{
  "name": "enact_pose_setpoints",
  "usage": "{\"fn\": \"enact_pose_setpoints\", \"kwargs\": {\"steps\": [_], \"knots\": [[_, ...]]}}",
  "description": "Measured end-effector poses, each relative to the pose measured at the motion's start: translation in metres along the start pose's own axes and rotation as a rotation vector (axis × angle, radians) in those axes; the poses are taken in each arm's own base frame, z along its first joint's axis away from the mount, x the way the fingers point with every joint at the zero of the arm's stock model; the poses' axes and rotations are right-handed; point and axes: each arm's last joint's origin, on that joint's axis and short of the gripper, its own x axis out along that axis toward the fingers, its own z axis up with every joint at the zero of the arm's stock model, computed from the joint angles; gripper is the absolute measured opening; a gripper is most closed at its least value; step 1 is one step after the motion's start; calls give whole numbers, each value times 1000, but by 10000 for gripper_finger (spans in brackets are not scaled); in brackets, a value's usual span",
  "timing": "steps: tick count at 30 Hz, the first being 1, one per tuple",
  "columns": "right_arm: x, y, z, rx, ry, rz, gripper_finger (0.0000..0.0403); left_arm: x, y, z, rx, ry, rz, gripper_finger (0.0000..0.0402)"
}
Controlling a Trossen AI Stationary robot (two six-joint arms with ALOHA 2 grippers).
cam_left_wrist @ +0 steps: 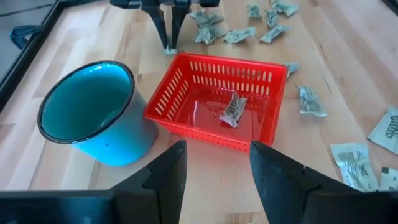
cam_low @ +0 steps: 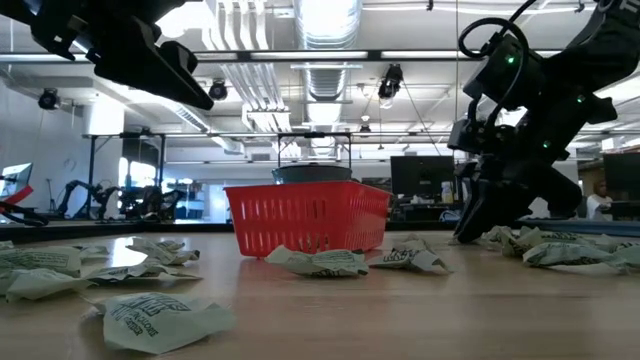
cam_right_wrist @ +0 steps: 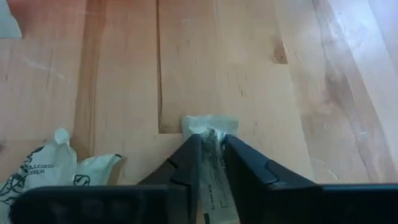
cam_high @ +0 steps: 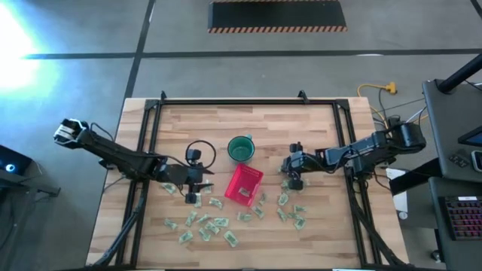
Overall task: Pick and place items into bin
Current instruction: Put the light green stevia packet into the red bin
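Observation:
The red bin (cam_high: 243,184) stands mid-table with one wrapped item (cam_left_wrist: 233,111) lying on its floor. Several pale green-and-white items (cam_high: 211,226) lie scattered on the wood toward the near edge. Just right of the bin, my right gripper (cam_high: 292,181) reaches down to the table top and is shut on one item (cam_right_wrist: 211,127). Left of the bin, my left gripper (cam_left_wrist: 214,158) hovers open above the table, pointing at the bin, with nothing between its fingers. My right gripper pinches one item between its two fingers; the item's pale end (cam_right_wrist: 210,123) sticks out just past the fingertips. The fingers slant down from the table's right side. The item lies flat on the wood, and the fingertips (cam_low: 470,232) are down at the table top.
A round dark-green cup (cam_high: 241,148) stands just beyond the bin. More items (cam_high: 290,211) lie close to my right gripper, on its near side. A black metal frame (cam_high: 248,102) runs along the table's far and side edges.

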Motion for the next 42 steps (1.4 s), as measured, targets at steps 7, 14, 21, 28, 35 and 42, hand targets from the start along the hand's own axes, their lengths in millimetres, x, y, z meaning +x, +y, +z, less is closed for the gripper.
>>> {"fn": "enact_pose_setpoints", "kwargs": {"steps": [7,14,21,28,35,42], "knots": [[-1,0,0,-21,-6,2,11,0,0,0,0,0,0,160],[-6,-1,15,-41,-68,-12,9,0,0,0,0,0,2,160],[-25,4,38,-86,-183,7,9,0,0,0,1,-1,8,160],[-48,16,69,-141,-401,38,9,1,0,-3,3,7,8,160],[-28,29,85,-226,-479,117,9,1,0,-4,-7,12,8,160],[3,37,98,-278,-417,138,9,2,0,-6,-8,16,8,160]]}}
